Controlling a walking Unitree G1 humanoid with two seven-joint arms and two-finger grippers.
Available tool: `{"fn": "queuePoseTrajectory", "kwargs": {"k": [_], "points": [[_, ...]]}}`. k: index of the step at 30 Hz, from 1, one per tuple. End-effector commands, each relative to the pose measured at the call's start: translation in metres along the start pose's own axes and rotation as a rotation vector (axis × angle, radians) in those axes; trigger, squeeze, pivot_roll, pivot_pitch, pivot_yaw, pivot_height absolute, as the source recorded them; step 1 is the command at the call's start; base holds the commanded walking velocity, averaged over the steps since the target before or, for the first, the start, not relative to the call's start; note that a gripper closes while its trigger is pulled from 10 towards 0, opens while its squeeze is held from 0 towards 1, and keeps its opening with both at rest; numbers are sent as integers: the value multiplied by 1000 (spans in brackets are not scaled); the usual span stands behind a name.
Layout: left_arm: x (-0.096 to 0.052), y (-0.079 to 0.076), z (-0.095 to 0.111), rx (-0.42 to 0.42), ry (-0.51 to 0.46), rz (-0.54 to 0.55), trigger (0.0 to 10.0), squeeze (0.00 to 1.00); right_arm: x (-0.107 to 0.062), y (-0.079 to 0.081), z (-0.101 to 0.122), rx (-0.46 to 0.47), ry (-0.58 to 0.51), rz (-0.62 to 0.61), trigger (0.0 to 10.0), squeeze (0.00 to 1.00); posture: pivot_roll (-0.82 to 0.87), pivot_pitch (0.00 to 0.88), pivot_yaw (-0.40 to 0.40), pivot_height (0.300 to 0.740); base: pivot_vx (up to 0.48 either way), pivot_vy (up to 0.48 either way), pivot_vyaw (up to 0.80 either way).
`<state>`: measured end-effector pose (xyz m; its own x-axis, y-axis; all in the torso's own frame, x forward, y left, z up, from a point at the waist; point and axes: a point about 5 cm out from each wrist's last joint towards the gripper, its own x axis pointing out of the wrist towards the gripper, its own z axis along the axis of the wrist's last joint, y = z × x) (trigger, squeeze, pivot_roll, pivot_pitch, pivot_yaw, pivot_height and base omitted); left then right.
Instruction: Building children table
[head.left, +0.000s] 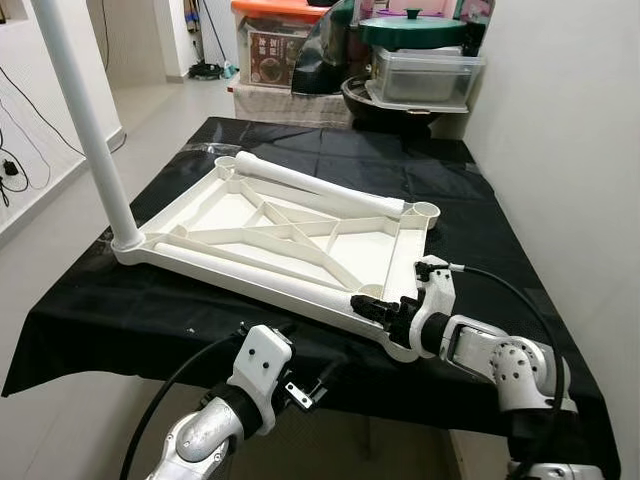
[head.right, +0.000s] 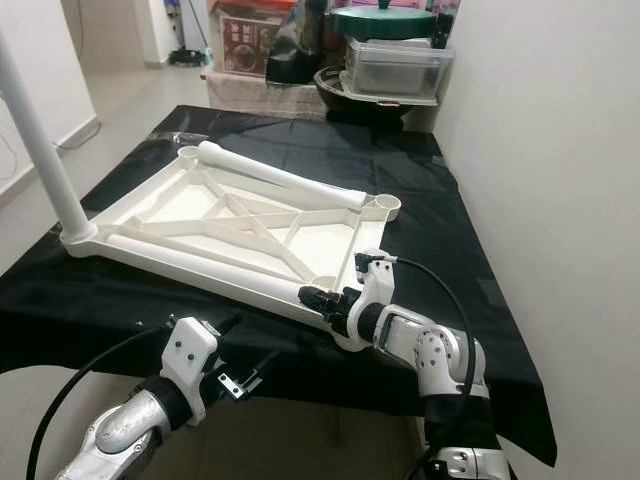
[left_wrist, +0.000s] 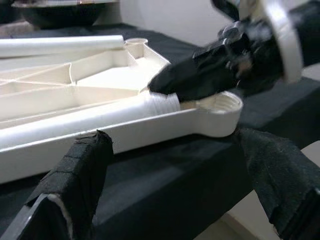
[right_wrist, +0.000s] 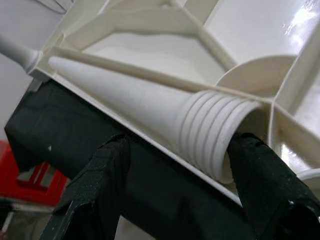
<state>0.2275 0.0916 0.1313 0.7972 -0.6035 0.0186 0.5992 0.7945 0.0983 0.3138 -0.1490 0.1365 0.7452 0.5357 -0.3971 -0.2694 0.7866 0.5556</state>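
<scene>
The white plastic tabletop (head.left: 290, 235) lies upside down on the black-draped bench (head.left: 480, 230), ribs up, with one leg already standing upright in the near-left corner socket (head.left: 127, 243) and two loose legs lying in it. The one that matters is the near leg (head.left: 255, 275), lying along the near rim with its long axis running left to right and its threaded end (right_wrist: 215, 137) pointing right, just beside the empty near-right socket (left_wrist: 217, 102). The right gripper (head.left: 375, 308) is at that threaded end, reaching in from the right; in the right wrist view its jaws are spread, one finger on each side of the ribbed threads, one touching or nearly touching them, not yet pinching. The left gripper (head.left: 300, 385) hovers lower and nearer, off the near edge of the bench, jaws also spread and empty, looking toward the same corner. The right arm is clearly the nearer one, so the coming move likely turns on closing across the leg's axis, then swinging it upright over the socket to its right. The second loose leg (head.left: 320, 185) rests along the far rim, well apart.
</scene>
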Motion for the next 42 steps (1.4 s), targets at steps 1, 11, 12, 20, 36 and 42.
{"fn": "queuePoseTrajectory", "kwargs": {"k": [1, 11, 12, 20, 36, 42], "points": [[-2, -1, -1, 2, 18, -8, 10000, 0, 2, 1, 0, -6, 17, 1, 10000, 0, 121, 34, -121, 740, 0, 0, 0], [-4, -8, 6, -13, 8, -12, 10000, 0, 9, 10, 0, 38, 13, 43, 10000, 0, 114, 80, -131, 740, 0, 0, 0], [-5, -9, 6, -15, 9, -12, 10000, 0, 11, 16, 3, 59, -5, 84, 10000, 0, 114, 80, -131, 740, 0, 0, 0], [-5, -10, 7, -18, 14, -7, 10000, 0, 15, 35, 16, 124, -76, 256, 10000, 0, 120, 80, -140, 740, 0, 0, 0], [-3, -9, 6, -13, 21, 4, 10000, 0, -2, 51, 12, -22, -25, 461, 0, 0, 116, 48, -137, 740, 0, 0, 0], [2, -5, 6, -8, 12, 16, 10000, 0, -6, 38, 16, -29, -49, 403, 0, 0, 116, 22, -137, 740, 0, 0, 0]]}}
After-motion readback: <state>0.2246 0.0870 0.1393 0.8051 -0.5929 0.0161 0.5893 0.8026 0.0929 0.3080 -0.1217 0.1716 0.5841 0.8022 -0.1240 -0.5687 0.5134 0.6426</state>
